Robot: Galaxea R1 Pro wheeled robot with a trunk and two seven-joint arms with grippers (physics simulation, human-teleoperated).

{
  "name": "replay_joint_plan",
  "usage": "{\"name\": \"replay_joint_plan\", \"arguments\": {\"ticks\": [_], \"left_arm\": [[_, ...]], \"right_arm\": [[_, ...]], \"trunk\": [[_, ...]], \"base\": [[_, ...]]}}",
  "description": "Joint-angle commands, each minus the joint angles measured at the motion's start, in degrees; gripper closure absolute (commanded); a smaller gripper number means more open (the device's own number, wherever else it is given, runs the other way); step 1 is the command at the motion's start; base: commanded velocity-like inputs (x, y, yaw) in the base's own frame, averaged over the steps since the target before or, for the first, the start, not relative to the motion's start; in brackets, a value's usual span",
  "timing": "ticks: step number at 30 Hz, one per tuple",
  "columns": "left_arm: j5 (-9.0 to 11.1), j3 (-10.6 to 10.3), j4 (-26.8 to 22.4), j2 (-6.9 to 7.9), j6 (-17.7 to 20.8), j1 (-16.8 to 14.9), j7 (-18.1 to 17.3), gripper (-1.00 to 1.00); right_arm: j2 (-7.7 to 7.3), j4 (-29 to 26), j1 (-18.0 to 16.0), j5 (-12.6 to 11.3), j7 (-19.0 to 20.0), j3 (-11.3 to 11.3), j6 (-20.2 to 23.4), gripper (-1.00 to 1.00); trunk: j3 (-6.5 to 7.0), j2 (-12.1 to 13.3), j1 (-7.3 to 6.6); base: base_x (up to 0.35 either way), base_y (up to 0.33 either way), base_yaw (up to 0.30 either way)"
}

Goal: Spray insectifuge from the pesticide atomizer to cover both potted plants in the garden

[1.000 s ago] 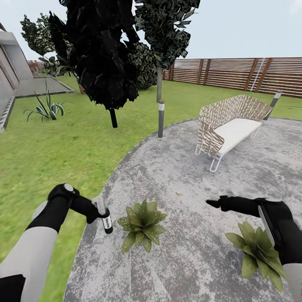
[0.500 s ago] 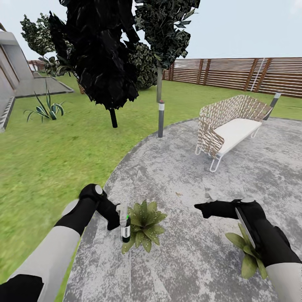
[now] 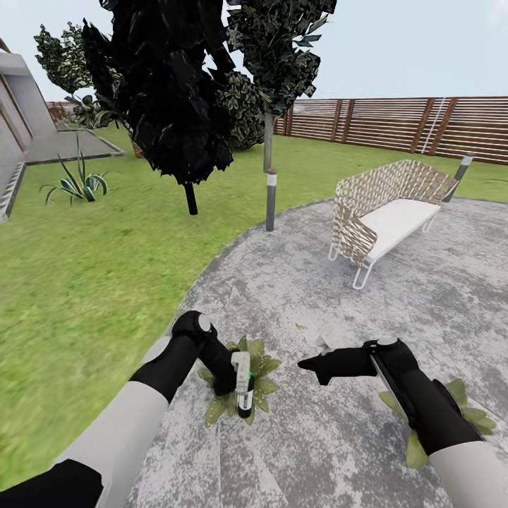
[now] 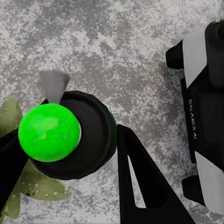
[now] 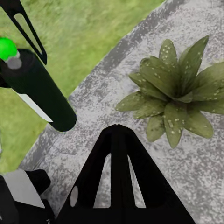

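The left tool (image 3: 236, 377) is clamped on the pesticide atomizer (image 3: 243, 384), held upright beside the nearer potted plant (image 3: 262, 368) on the grey paving (image 3: 296, 296). To its right the right tool (image 3: 310, 365) hangs with fingers together, its arm covering part of the second potted plant (image 3: 469, 416). Beyond stand a bollard (image 3: 271, 200), dark trees (image 3: 176, 92) and a wicker bench (image 3: 384, 212).

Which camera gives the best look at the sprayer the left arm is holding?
The right wrist view: the pesticide atomizer shows large in the left gripper, from green top to base, beside a potted plant. The left wrist view looks down on its green top. The head view shows it small and partly hidden by the gripper.
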Motion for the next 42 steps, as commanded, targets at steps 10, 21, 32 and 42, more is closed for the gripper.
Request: {"name": "replay_joint_plan", "arguments": {"ticks": [10,21,32,42], "left_arm": [[-0.7,-8.4,0.1,-0.21,6.4,0.0,-0.3,1.0],[-0.9,-8.7,0.0,-0.26,8.1,0.0,-0.3,1.0],[-0.9,-8.7,-0.2,-1.97,8.5,-0.1,-0.3,1.0],[-0.9,-8.7,-0.2,-2.23,8.7,-1.2,-0.3,1.0]], "right_arm": [[5.06,-3.2,0.0,0.5,0.4,1.4,0.6,1.0],[5.76,-3.3,0.0,0.5,0.4,5.9,0.6,1.0],[6.01,-3.3,0.0,0.6,0.4,5.9,0.6,1.0],[6.01,-3.3,0.0,0.7,0.4,6.1,0.6,1.0]], "trunk": [[-0.05,0.0,0.0],[-0.05,0.0,0.0],[-0.05,0.0,0.0],[-0.05,0.0,0.0]], "base": [[0.0,0.0,0.0],[0.0,0.0,0.0],[0.0,0.0,0.0],[0.0,0.0,0.0]]}}
